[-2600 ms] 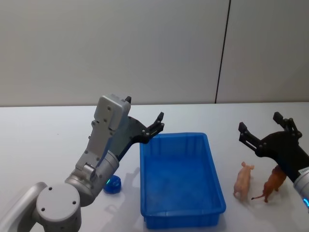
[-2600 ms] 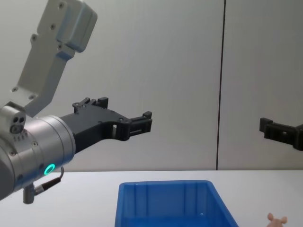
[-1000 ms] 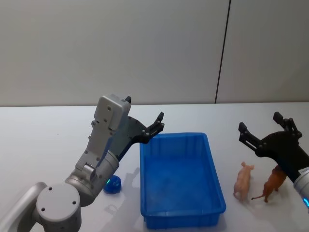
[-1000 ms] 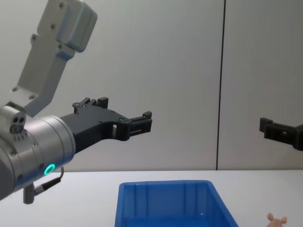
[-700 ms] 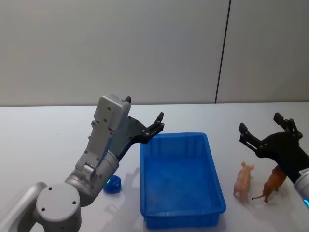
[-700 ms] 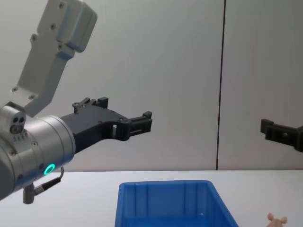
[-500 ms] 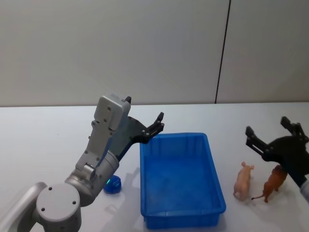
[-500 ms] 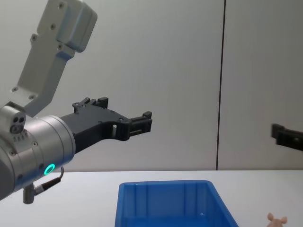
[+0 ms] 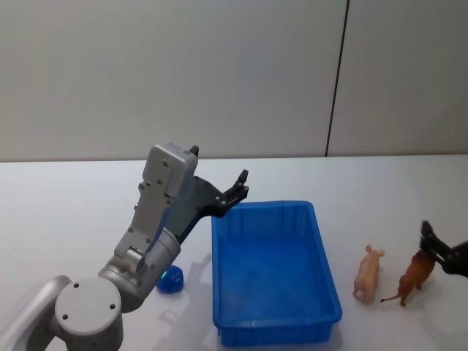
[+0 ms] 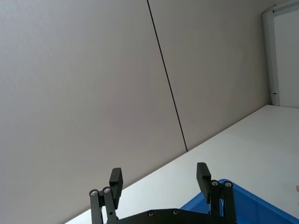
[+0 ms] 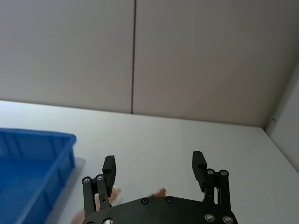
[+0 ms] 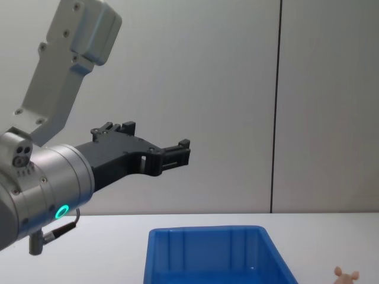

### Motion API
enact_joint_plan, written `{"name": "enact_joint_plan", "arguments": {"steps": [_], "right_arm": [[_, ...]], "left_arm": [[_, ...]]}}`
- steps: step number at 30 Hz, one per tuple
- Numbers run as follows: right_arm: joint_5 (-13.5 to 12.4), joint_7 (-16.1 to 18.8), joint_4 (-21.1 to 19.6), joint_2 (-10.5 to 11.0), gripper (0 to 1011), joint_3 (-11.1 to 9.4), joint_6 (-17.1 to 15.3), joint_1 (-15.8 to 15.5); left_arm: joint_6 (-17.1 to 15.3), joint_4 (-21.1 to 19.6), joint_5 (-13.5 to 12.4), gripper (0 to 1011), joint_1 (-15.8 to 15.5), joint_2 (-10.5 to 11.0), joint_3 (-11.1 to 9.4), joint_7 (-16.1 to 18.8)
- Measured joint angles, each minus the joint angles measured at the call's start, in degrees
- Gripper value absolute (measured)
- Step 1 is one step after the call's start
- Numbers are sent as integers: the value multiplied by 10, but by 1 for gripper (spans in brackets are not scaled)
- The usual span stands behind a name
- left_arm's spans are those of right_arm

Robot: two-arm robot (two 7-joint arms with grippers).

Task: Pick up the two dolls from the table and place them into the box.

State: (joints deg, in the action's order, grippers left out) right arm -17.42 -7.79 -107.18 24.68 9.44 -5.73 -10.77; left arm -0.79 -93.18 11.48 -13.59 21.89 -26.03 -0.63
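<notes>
Toward the right side of the worktop (image 9: 66,219), well short of its far edge, the pinkish doll (image 9: 368,273) and the brown doll (image 9: 414,276) stand side by side, both outside the blue box (image 9: 278,334). The pinkish one is just beside the box's right wall. We hold our right pincer (image 11: 154,164) spread wide, close over the brown doll; whether they touch we cannot tell. Our left pincer (image 10: 160,175), likewise spread, hangs raised near the box's far-left corner. A small blue round thing (image 9: 170,281) lies left of the box.
</notes>
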Motion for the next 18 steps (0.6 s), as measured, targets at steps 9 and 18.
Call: {"name": "enact_joint_plan", "arguments": {"steps": [9,18], "right_arm": [[-2,-43,-7,1,1001,-7,-51,-17],[10,-51,18,-25,1001,1,-97,2]], "left_arm": [[0,0,0,1001,0,0,0,0],[0,0,0,1001,0,0,0,0]]}}
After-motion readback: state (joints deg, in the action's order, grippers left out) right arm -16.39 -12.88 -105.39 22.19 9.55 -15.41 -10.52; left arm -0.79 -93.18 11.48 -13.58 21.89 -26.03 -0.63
